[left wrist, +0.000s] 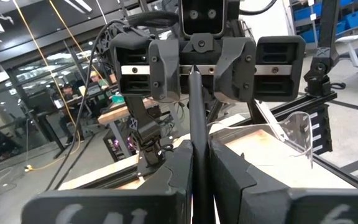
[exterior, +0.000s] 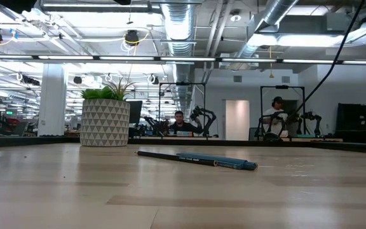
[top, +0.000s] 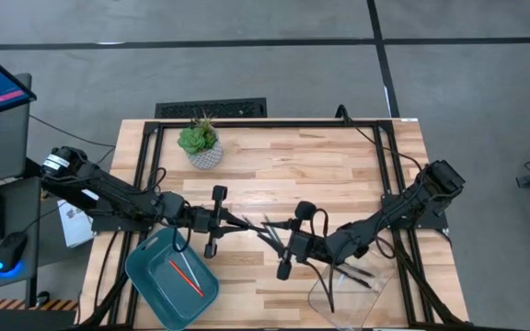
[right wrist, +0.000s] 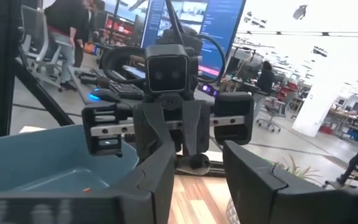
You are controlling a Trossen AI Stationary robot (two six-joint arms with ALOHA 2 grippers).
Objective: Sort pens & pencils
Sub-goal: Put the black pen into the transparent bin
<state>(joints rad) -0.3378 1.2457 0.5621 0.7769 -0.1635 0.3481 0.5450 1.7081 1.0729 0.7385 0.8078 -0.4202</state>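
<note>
— Butcher-block tabletop: room?
— Twelve o'clock's bare. My left gripper pinches one slim black pen; right gripper gapes, facing it. One orange-red pencil lies in the teal tray, seven o'clock.

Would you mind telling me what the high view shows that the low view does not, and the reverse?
Only the high view shows both arms, the left gripper shut on a dark pen facing the open right gripper, the teal bin holding an orange-red pencil, and a clear tray. Only the low view shows people at benches behind. Both show the potted plant and wooden table.
</note>
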